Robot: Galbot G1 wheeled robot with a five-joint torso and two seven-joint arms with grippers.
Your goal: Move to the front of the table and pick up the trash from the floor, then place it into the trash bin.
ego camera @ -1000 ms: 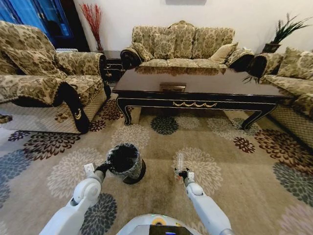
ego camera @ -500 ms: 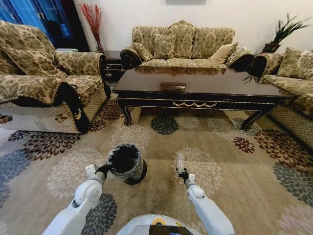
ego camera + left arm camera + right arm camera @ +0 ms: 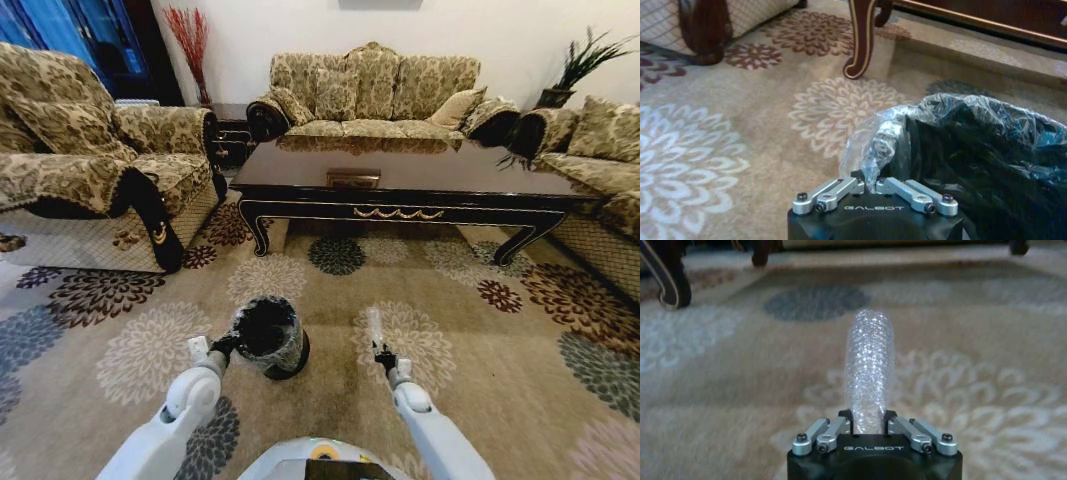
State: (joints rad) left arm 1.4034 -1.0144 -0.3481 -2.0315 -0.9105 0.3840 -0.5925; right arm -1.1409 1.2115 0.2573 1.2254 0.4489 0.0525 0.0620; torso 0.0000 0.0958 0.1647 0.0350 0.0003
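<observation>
Both tools loaded, bin tilted.
My left tool (image 3: pixel 870 186) pinches the bin (image 3: pixel 268 336) rim and liner; my right tool (image 3: pixel 867 421) clamps the bottle (image 3: pixel 868 360) — either may slip.

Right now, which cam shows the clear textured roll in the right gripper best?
Right wrist view: the clear, bubble-textured plastic roll runs straight out from the right gripper, pinched at its base, whole length visible. The head view shows the roll as a thin sliver above the carpet. The left wrist view has the black bag-lined bin instead.
</observation>
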